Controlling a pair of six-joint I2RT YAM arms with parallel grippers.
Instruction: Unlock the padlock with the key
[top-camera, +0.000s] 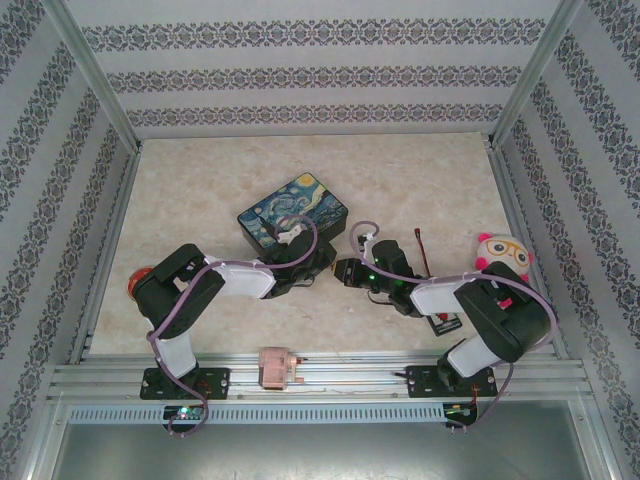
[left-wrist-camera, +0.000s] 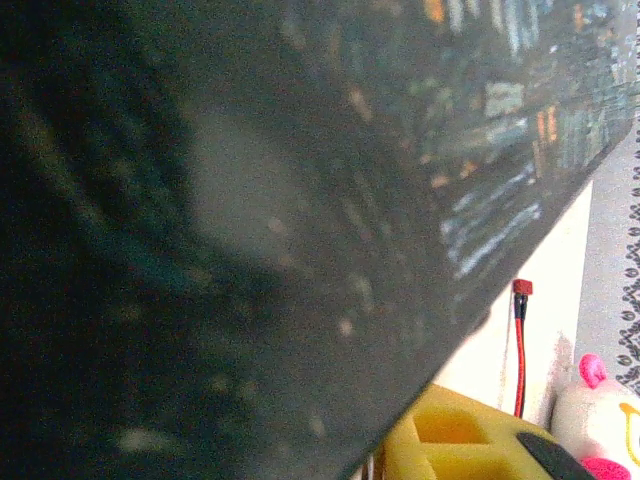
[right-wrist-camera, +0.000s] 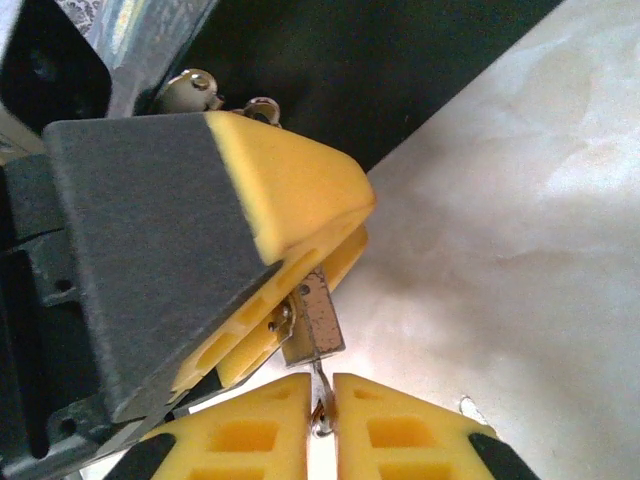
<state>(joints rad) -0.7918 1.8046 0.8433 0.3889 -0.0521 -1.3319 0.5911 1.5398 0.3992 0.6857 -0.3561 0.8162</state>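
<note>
Near the middle of the table (top-camera: 420, 170), the two arms meet with their tips almost touching. The left gripper (top-camera: 322, 262) reaches in from the left edge and the right gripper (top-camera: 348, 270) from the right edge.

In the right wrist view, the left gripper (right-wrist-camera: 350, 235) has its yellow fingers (right-wrist-camera: 290, 180) clenched on the padlock (right-wrist-camera: 312, 322). The padlock's small squarish body sticks out from between them, above the table surface. Its shackle is hidden inside the grip.

Just below it, the right gripper (right-wrist-camera: 320, 385) has its two yellow fingers pressed almost together on the key (right-wrist-camera: 319, 395). The thin metal key stands in the narrow slit between them. Its tip points up at the underside of the padlock's body and meets it there. Whether the tip is inside the keyhole cannot be told.

The painted box (top-camera: 290, 212), dark blue with a starry-night picture, lies just beyond the left gripper on the side toward the far edge. It also shows in the left wrist view as a blurred dark surface (left-wrist-camera: 300, 200) close to the lens.

A plush toy (top-camera: 503, 255) with a pink and white face sits near the right edge. A thin red cable (top-camera: 420, 248) lies between the plush toy and the right gripper. A small pink object (top-camera: 277, 367) rests on the rail at the near edge, between the two arm bases.
</note>
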